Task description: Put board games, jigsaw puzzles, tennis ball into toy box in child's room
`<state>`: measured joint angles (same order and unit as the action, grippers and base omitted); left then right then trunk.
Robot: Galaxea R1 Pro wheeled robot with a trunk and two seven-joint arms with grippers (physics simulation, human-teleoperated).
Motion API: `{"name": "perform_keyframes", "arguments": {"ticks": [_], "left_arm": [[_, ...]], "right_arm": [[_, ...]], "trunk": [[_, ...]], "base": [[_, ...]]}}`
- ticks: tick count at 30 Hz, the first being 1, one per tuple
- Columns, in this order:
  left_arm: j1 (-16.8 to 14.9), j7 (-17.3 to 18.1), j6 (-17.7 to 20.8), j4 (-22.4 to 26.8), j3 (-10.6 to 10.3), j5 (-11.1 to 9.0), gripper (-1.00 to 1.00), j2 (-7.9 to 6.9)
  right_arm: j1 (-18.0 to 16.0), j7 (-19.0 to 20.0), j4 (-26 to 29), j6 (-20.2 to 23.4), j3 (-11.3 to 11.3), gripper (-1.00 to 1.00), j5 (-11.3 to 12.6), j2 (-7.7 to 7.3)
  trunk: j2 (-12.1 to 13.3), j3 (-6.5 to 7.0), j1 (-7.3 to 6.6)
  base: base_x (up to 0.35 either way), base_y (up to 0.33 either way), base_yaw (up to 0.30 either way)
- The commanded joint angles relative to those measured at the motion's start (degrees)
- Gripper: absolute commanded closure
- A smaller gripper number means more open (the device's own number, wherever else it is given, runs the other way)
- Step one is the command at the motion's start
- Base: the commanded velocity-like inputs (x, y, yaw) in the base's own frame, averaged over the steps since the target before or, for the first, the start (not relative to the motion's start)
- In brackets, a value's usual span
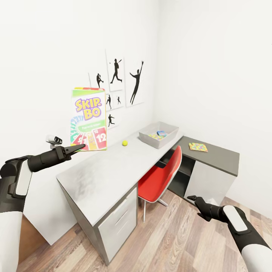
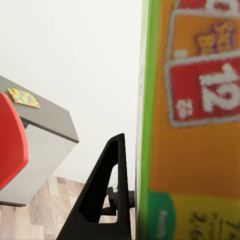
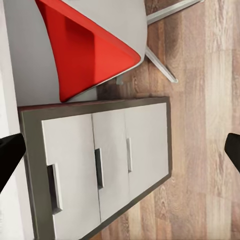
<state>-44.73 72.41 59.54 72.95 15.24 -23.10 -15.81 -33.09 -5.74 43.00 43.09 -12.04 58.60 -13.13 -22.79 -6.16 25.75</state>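
Currently: Skip-Bo board game (image 1: 88, 119), upright, clamped at its lower edge by left gripper (image 1: 77, 147), held above the table's (image 1: 102, 177) near left edge. Tennis ball (image 1: 124, 143) mid-table toward the wall edge. Toy box (image 1: 158, 134) at the far corner, holding colourful items. One jigsaw puzzle (image 1: 198, 147) on the lower dark-grey section. Red chair (image 1: 160, 178) tucked under. Right gripper (image 1: 193, 200) over wood floor (image 1: 177, 234), jaws wide, empty. White walls, silhouette posters (image 1: 117, 87).

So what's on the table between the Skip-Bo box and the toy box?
In the head view, just the tennis ball sits on the table between the Skip-Bo box and toy box.
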Motion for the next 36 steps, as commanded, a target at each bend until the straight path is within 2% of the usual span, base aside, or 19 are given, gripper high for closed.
{"name": "perform_keyframes", "arguments": {"ticks": [1, 12, 25, 27, 29, 33, 36], "left_arm": [[-0.06, 0.1, 0.4, 0.0, 0.02, -0.07, 1.0, -0.01], [-0.08, 0.1, 0.4, 0.0, 0.05, -0.01, 1.0, -0.01], [-0.05, 0.1, 0.4, 0.0, 0.03, -0.01, 1.0, -0.01], [-0.07, 0.1, 0.4, 0.0, 0.04, -0.01, 1.0, -0.01], [-0.06, 0.09, 0.4, 0.0, 0.05, -0.01, 1.0, -0.01], [-0.05, 0.03, 0.4, 0.0, 0.05, 0.02, 1.0, -0.01], [-0.03, 0.02, 0.4, -0.02, 0.02, 0.07, 1.0, -0.01]], "right_arm": [[-0.04, -0.59, 0.11, 0.24, -0.09, -1.0, 0.62, 0.02], [-0.03, -0.29, 0.07, 0.17, -0.09, -1.0, 0.72, 0.03], [-0.04, 2.14, -0.13, 0.32, -0.09, -1.0, 0.64, -0.15], [-0.04, 3.07, 0.06, 0.61, -0.08, -1.0, 0.65, -0.43], [-0.04, 6.13, 0.41, 2.09, -0.07, -1.0, 0.63, -0.74], [0.01, 12.54, 3.81, 8.56, -0.11, -1.0, 0.03, -0.98], [0.26, 13.87, 5.9, 10.33, -0.45, -1.0, -0.18, -1.3]], "trunk": [[-0.13, -0.13, 0.04], [-0.13, -0.13, 0.04], [-0.13, 0.04, 0.04], [-0.13, 0.16, 0.04], [-0.13, 0.29, 0.04], [-0.13, 0.58, 0.04], [-0.13, 0.78, 0.04]], "base": [[0.0, -0.077, 0.0], [0.015, -0.169, 0.0], [0.189, -0.237, -0.046], [0.209, -0.204, -0.204], [0.186, -0.175, -0.213], [0.157, -0.145, -0.217], [0.14, -0.127, -0.202]]}}
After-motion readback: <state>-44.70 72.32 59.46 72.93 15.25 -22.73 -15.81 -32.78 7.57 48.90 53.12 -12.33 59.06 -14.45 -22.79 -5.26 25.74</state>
